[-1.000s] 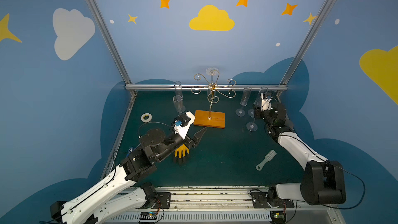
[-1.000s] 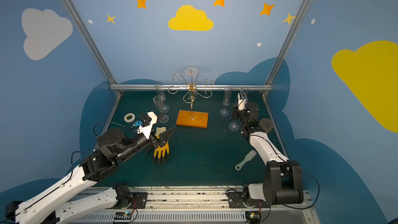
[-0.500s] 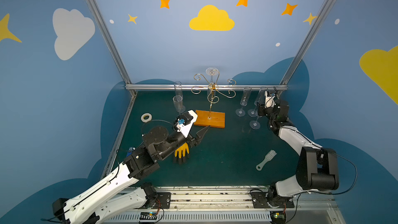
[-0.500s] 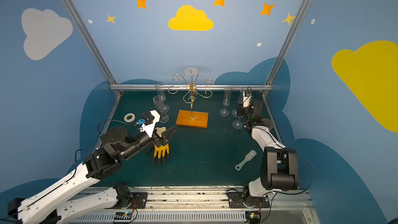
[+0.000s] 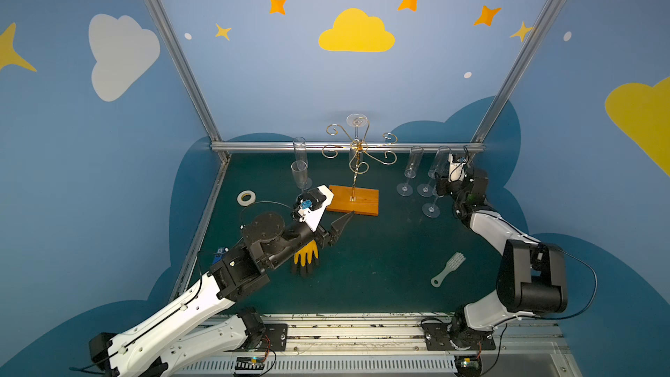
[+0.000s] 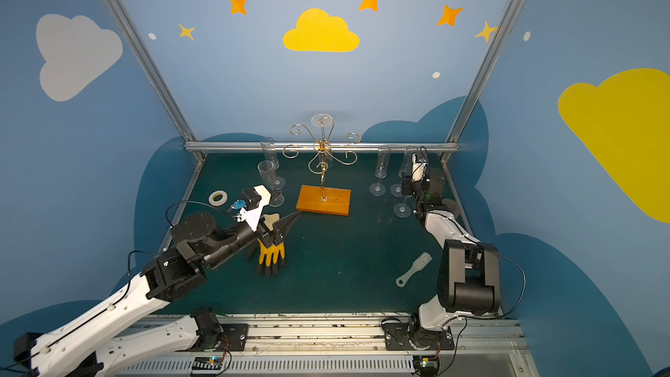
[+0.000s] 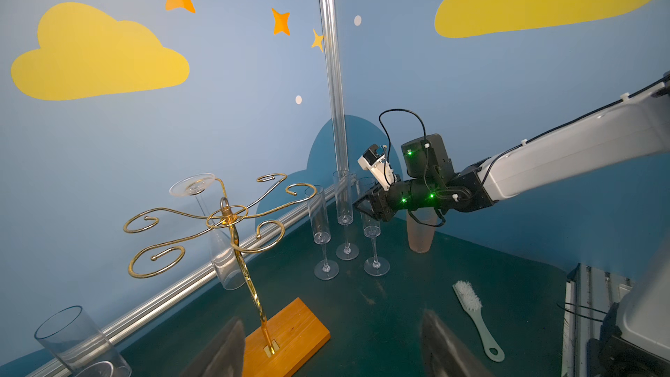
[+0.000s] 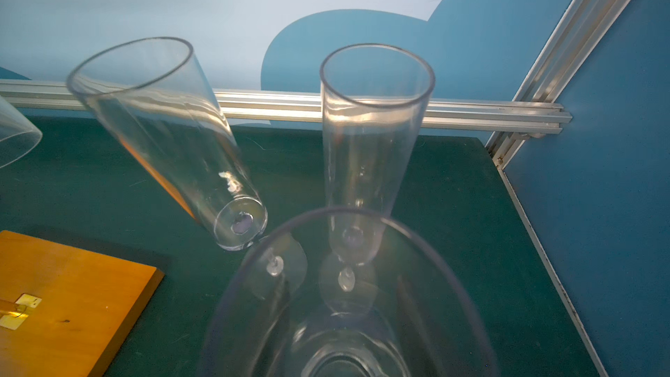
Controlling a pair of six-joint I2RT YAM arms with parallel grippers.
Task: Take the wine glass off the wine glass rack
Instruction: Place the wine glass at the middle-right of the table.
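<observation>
Six clear stemmed glasses show in all. One, the hanging wine glass (image 7: 226,266), dangles upside down from one of the six curled arms of the single wine glass rack (image 5: 362,203), its foot caught in the curl on the far side of the post. The rack's orange base sits in the middle of the green worktop (image 5: 380,259). Two glasses stand upright left of the rack, the rear left glass (image 5: 300,146) just behind the front left glass (image 5: 299,174). Three are clustered right of it: the inner right glass (image 7: 319,219), the back right glass (image 7: 342,197) and the gripped glass (image 7: 372,229). The jaws of the right gripper (image 7: 367,208) pinch that last glass by the bowl; whether its foot rests on the worktop or hangs just above it I cannot tell. The left gripper (image 5: 339,228) hovers near the base's front left corner, jaws spread with nothing between them. Also there: one tape roll (image 5: 246,197), one brush (image 7: 471,306), one peach tumbler (image 7: 420,237) behind the right arm, and one yellow-and-black glove bundle (image 5: 306,255) beside the left arm.
</observation>
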